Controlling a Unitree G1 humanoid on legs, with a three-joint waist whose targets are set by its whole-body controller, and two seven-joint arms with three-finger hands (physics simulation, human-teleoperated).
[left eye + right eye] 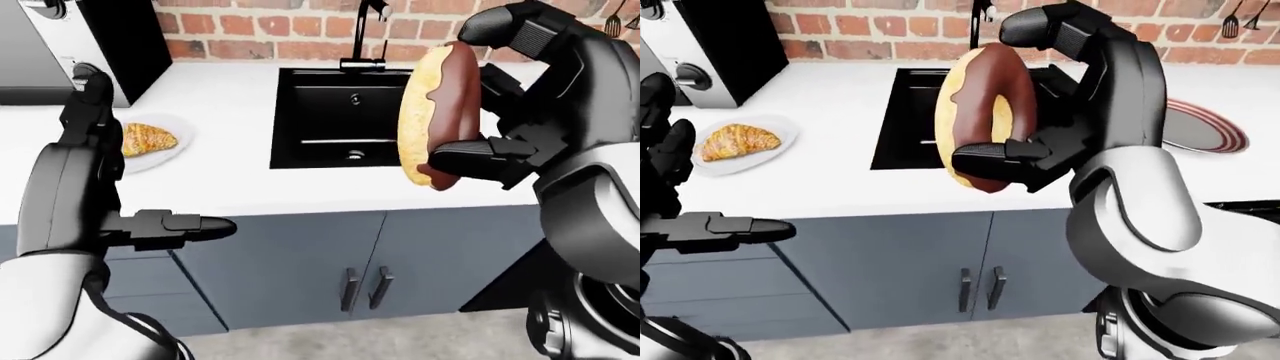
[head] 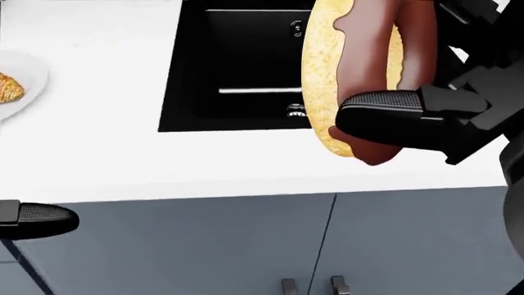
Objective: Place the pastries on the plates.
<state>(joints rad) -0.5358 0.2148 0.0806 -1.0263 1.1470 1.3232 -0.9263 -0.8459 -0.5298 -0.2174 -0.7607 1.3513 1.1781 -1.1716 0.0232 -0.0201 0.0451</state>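
Pastries number two: one donut gripped by right hand, one croissant plated; left hand spread empty.

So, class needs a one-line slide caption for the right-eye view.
Right hand holds a chocolate doughnut by the sink; croissant already plated.

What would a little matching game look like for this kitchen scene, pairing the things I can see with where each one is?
Things:
1. croissant
2. doughnut
3. striped plate
4. faucet

Places:
A. held upright in the right hand
B. bare, on the counter right of the sink
C. lying on a white plate
D. standing at the sink's far edge, by the brick wall

Pairs: 1-C, 2-A, 3-B, 4-D
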